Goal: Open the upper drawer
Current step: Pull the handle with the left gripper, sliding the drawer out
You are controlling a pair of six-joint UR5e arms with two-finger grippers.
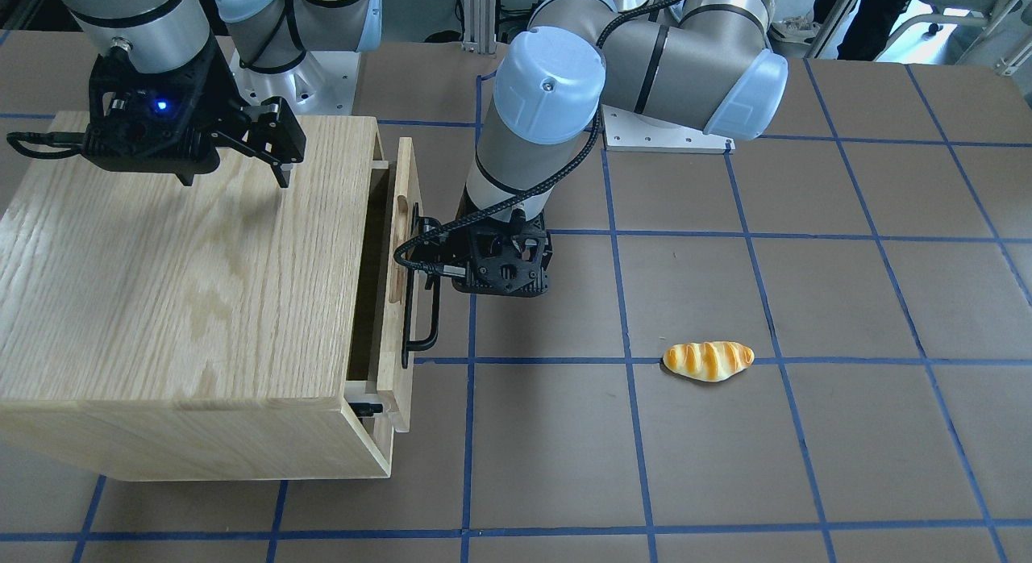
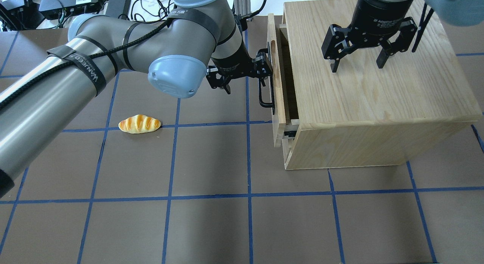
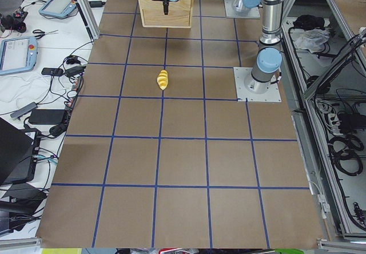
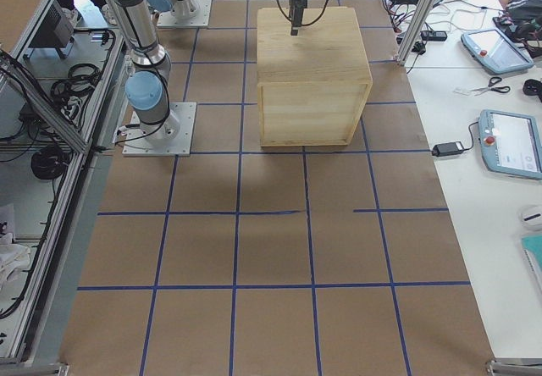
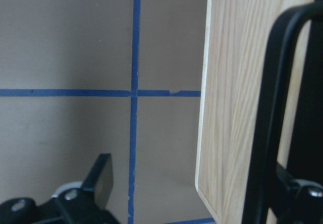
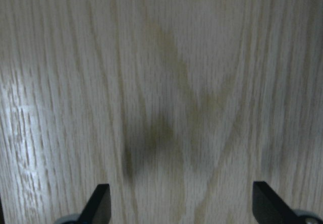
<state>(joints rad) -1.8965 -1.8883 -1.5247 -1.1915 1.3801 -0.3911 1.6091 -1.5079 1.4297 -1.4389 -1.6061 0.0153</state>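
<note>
The upper drawer [image 2: 278, 93] is pulled out a little from the oak cabinet [image 2: 370, 90], leaving a narrow gap. Its pale front panel [image 1: 403, 184] carries a long black bar handle [image 1: 423, 321]. My left gripper [image 2: 245, 80] points down at the handle and is open. In the left wrist view the handle [image 5: 270, 108] runs between its fingers, close to the right one, with the front panel [image 5: 237, 82] behind it. My right gripper [image 2: 358, 63] is open and empty just above the cabinet top, which fills the right wrist view [image 6: 181, 108].
A toy bread roll [image 2: 139, 124] lies on the brown table in front of the drawer, apart from both arms; it also shows in the front-facing view [image 1: 708, 360]. The cabinet [image 1: 177, 289] stands at the table's right side. Blue tape lines mark the table.
</note>
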